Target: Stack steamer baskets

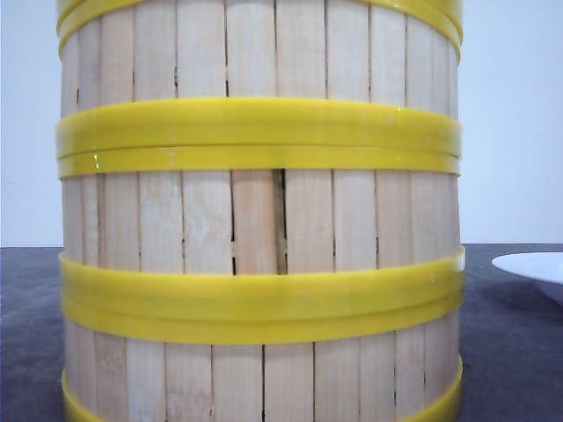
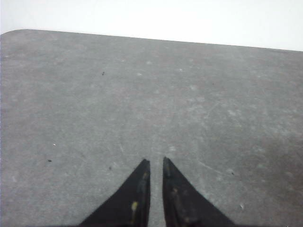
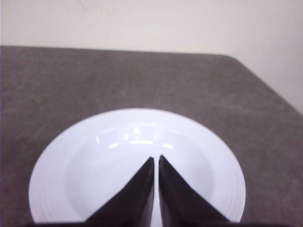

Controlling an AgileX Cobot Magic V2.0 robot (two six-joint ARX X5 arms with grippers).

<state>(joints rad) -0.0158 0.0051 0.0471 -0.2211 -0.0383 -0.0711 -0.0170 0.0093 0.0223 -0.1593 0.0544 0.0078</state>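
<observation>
The steamer baskets [image 1: 260,211] stand stacked one on another, close before my front camera, filling most of that view. The stack's long axis runs straight up: the pale bamboo slats stand vertical and the thick yellow rims lie level, meeting in pairs at two joints, with another yellow band at the top of the frame and one at the bottom. The walls line up squarely, with no lean that I can make out. The pile rests on the grey table [image 1: 515,352], though its foot is cut off by the frame.

Neither of my wrist cameras shows any basket, so I cannot say how far the stack lies from either set of jaws. My left gripper [image 2: 156,161] hangs over bare table, its two dark fingers drawn nearly together with only a thin slit between the tips, clasping nothing. My right gripper [image 3: 156,159] is pinched together the same way, empty, and hangs above the white plate [image 3: 52,179], tips over the bowl of it.

In the front view that plate shows only as a sliver at the right edge, apart from the stack. Nothing touches the baskets.
</observation>
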